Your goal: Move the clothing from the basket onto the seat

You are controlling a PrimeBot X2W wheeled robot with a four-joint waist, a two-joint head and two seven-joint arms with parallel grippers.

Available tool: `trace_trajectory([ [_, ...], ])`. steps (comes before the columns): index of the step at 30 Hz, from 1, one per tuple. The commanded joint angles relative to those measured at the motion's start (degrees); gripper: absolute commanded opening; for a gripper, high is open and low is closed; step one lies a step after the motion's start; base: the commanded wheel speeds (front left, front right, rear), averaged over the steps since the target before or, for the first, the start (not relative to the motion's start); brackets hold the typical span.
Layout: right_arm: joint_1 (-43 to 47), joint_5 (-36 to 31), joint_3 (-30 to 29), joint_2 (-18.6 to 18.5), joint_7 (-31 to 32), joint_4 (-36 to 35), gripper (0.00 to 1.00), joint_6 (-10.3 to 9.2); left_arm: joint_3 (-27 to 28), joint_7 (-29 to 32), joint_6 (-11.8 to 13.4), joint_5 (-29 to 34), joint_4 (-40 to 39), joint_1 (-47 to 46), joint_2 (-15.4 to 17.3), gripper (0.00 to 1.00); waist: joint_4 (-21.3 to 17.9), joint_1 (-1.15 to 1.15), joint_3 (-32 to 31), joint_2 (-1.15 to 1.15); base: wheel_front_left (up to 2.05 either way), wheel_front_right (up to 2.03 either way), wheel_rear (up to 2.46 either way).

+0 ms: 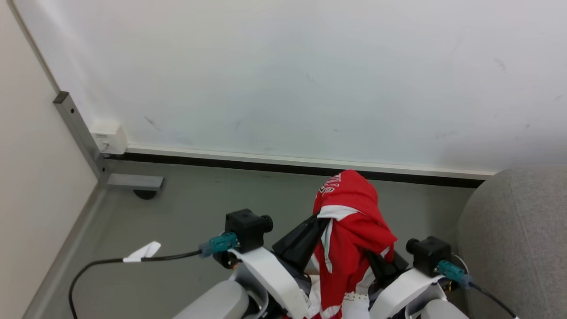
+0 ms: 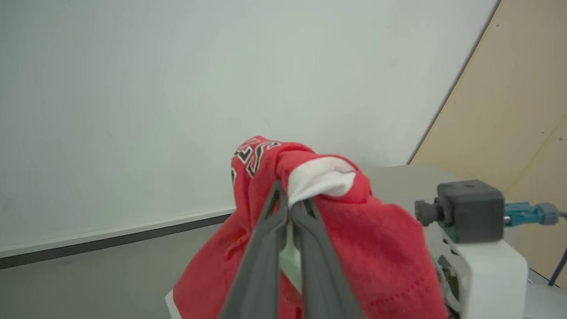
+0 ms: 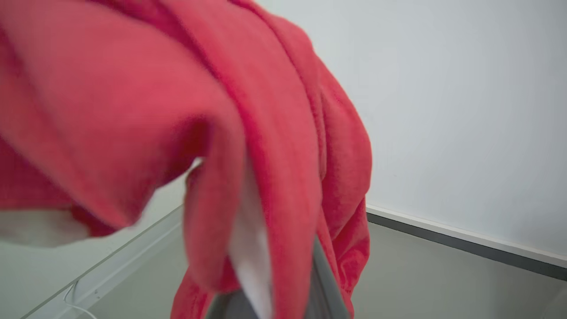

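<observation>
While aloft, the clothing [image 1: 354,212] tight within the left pincer [image 2: 290,204].

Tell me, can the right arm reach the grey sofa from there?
Probably yes: the sofa sits close beside the right arm, nothing standing between them, though red clothing hangs over it.

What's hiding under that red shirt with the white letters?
The soft red garment with white trim drapes over both grippers' dark fingers. Left gripper pinches it; right gripper's tips are covered.

The clothing [image 1: 354,230] is red with white panels and white, seemingly black-edged lettering; the seat [image 1: 518,230] is light grey.
</observation>
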Motion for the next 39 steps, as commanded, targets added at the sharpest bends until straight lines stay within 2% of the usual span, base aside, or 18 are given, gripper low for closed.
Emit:
trace_trajectory([
  [1,-0.6,0.8,-1.5,-0.2,-0.1,-0.9,0.0,-0.12,-0.2,-0.2,0.0,-0.5,0.4,1.1,0.4,0.0,-0.7,0.0,0.4,0.0,0.0,0.0,0.0],
  [4,-1.0,-0.1,-3.3,-0.2,-0.1,-1.8,0.0,-0.12,-0.9,-0.6,0.5,1.3,1.1,1.2,1.2,0.0,-1.8,0.0,0.8,0.0,0.0,0.0,0.0],
  [5,-1.3,-0.4,-3.6,-0.2,-0.1,-2.1,0.0,-0.12,-1.0,-0.6,0.4,1.3,1.1,1.4,1.2,0.22,-2.3,0.0,1.0,0.0,0.0,0.0,0.0],
  [6,-1.6,-0.8,-4.2,-0.3,-0.1,-2.5,0.0,-0.12,-1.2,-0.7,0.2,1.0,1.1,1.9,1.0,0.5,-2.7,0.0,1.2,0.0,0.0,0.0,0.0],
  [7,-1.7,-1.2,-4.7,-0.4,-0.1,-2.9,0.0,-0.12,-1.3,-0.9,0.1,1.1,1.1,1.9,1.0,1.0,-3.1,0.0,1.3,0.0,0.0,0.0,0.0],
  [17,-1.0,-2.1,-12.7,-2.7,-0.1,-7.7,0.0,-0.12,-0.3,-2.3,0.0,0.8,-0.2,3.8,1.7,1.0,-9.8,0.0,2.9,0.0,0.0,0.0,0.0],
  [28,2.2,-4.4,-15.3,-4.0,-0.1,-11.6,0.0,-0.12,2.1,-3.4,0.4,3.4,-1.3,4.5,2.2,1.0,-20.0,0.0,3.8,0.0,0.0,0.0,0.0],
  [33,4.7,-5.2,-16.9,-4.3,-0.1,-13.4,0.0,-0.12,2.5,-3.4,0.1,5.8,-1.0,4.4,1.9,1.0,-24.2,0.0,4.4,0.0,0.0,0.0,0.0],
  [39,7.4,-6.6,-20.9,-3.4,-0.1,-16.3,0.0,-0.12,3.2,-3.4,1.2,11.1,-0.7,3.5,1.6,1.0,-27.9,0.0,5.7,0.0,0.0,0.0,0.0],
])
